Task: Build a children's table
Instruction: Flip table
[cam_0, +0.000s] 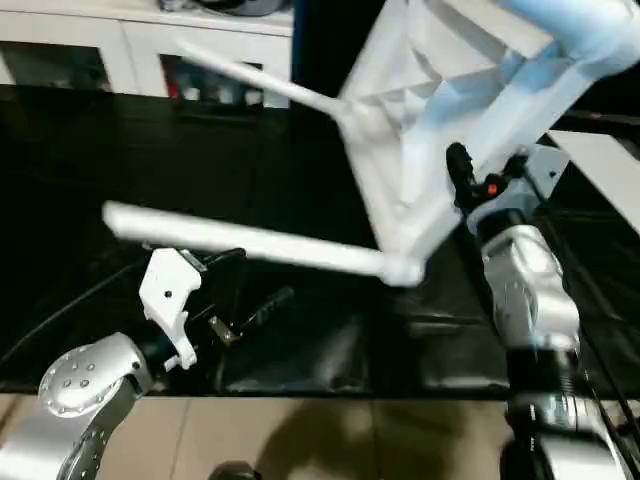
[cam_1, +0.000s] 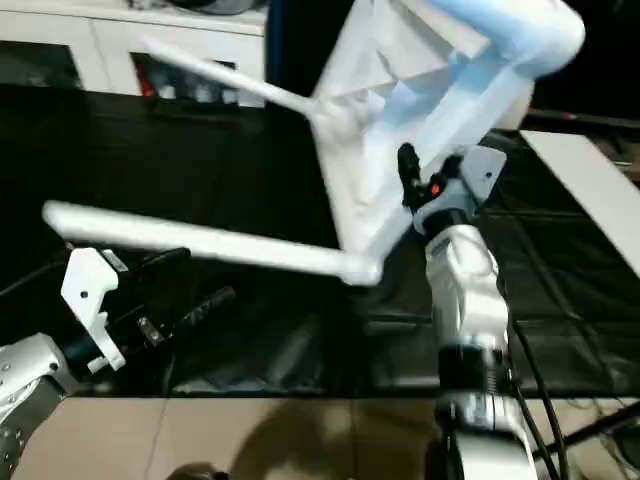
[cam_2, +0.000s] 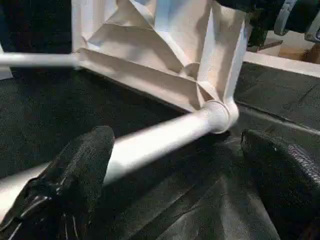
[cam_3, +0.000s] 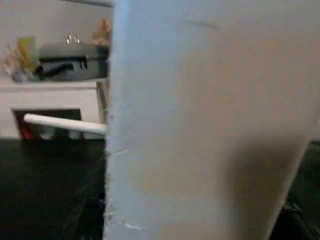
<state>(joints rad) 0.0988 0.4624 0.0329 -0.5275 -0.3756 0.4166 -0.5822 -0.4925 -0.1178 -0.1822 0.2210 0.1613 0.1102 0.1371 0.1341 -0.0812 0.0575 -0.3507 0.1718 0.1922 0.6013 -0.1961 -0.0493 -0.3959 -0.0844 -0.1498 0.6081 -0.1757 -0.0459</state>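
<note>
The white tabletop (cam_0: 420, 120) stands tilted up off the black mat, ribbed underside toward me. My right gripper (cam_0: 462, 178) is shut on its near edge; one black finger shows against the plastic. Three white legs sit in corner sockets. The near leg (cam_0: 250, 240) runs left from its socket (cam_2: 217, 116), a far leg (cam_0: 250, 78) points toward the cabinet, and a third leg (cam_0: 590, 30) looms at the upper right. My left gripper (cam_0: 248, 283) is open just below the near leg, which passes beyond its spread fingers (cam_2: 80, 175) without being clamped.
A white cabinet with glass doors (cam_0: 130, 50) lines the back. The black mat (cam_0: 100, 310) ends at a front edge (cam_0: 300, 395) above tan floor. A white board (cam_0: 610, 180) lies at the right. Cables trail beside my right forearm (cam_0: 530, 300).
</note>
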